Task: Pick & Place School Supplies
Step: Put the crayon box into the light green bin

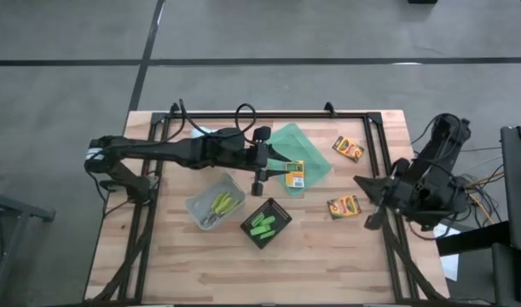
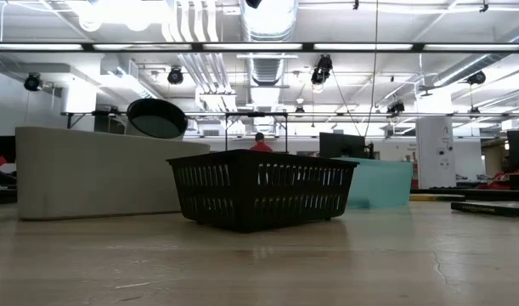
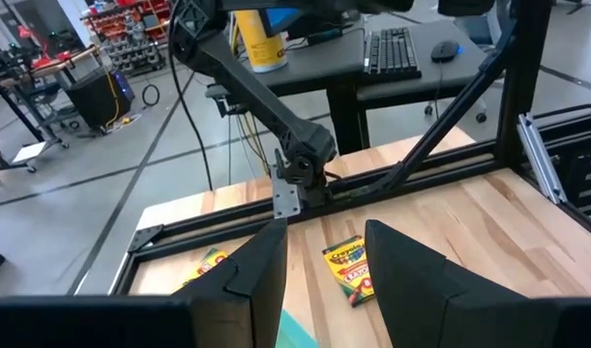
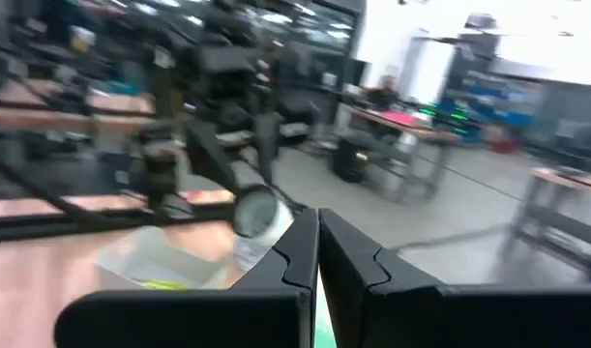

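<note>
Overhead arrangement at the moment shown. The left claw (image 1: 262, 173) reaches in from the bench's (image 1: 328, 256) left edge to its middle, with its fingers part-spread. Whether they grip anything cannot be told: a crayon box (image 1: 294, 174) lies just beside the claw, toward the right edge, on the translucent green tray (image 1: 307, 143), and the left wrist view shows only an open gap between the fingers.

Two more crayon boxes rest on bare wood. One (image 1: 348, 148) is near the far right corner. The other (image 1: 344, 206) sits close to the right edge, its long axis running roughly along the bench's width.

The right claw (image 1: 368, 203) hangs at the right edge, clenched on nothing, its fingers pressed together in the right wrist view. It is the nearer arm to that third box, which lies just toward the bench's middle from it.

The scissors (image 1: 219, 207) lie in the clear bin (image 1: 202, 198) and the green markers (image 1: 264, 223) in the black box (image 1: 277, 209), both toward the near edge. These look already sorted. The move probably turns on the crayon box beside the left claw.
</note>
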`<action>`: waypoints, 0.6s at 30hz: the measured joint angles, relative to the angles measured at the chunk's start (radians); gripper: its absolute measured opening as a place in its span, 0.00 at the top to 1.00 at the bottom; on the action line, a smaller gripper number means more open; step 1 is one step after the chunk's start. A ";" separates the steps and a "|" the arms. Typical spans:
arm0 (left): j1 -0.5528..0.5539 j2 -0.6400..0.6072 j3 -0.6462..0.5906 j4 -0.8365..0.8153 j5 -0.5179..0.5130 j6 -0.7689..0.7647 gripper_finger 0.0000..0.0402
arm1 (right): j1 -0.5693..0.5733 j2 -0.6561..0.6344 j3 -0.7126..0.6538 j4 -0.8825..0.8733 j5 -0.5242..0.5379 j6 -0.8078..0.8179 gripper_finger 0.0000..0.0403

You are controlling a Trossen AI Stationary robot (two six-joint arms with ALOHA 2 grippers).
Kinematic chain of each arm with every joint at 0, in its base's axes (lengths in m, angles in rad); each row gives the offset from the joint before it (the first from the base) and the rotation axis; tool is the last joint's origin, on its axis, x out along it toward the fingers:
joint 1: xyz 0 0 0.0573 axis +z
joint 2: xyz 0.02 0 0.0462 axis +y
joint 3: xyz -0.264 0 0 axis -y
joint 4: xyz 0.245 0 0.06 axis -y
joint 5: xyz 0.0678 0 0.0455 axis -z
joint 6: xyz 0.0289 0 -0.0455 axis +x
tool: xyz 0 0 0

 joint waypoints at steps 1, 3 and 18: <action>0.000 0.000 0.000 0.001 0.001 0.000 0.63 | 0.000 -0.018 -0.004 0.000 -0.040 -0.009 0.98; 0.000 0.000 0.000 0.002 0.018 -0.007 0.63 | -0.003 -0.068 -0.011 -0.015 -0.143 -0.015 0.98; -0.001 0.009 0.000 0.009 0.044 -0.121 0.63 | -0.103 -0.342 -0.013 -1.277 -0.297 1.336 0.98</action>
